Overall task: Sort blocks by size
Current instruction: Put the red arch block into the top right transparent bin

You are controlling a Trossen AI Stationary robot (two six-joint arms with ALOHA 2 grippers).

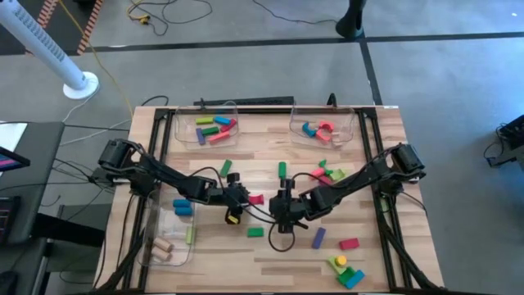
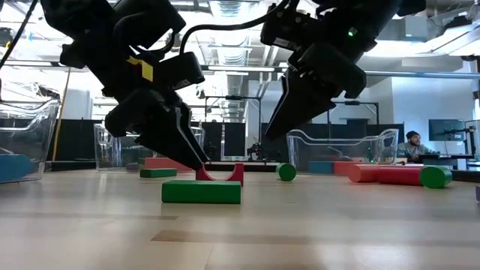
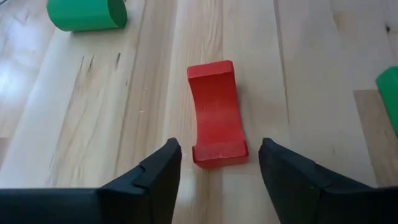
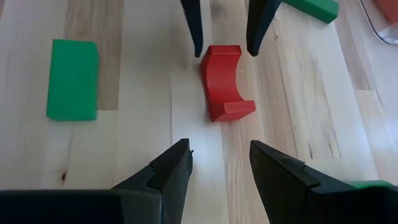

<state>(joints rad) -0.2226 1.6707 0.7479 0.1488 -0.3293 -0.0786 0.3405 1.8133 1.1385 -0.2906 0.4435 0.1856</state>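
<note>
At worktop [image 1: 270,254] centre, left gripper [image 1: 242,199] released astride red arch [image 1: 256,199], right gripper [image 1: 282,202] released at 3 o'clock; three bins [image 1: 205,124] partly filled, many blocks [image 1: 348,243] still loose.

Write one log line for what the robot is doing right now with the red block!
left hand: open, straddling red arch block, not gripping | right hand: open, facing same block from the opposite side | block: lying on table

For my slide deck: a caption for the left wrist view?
Left gripper open over a red arch block lying on the wooden table.
</note>
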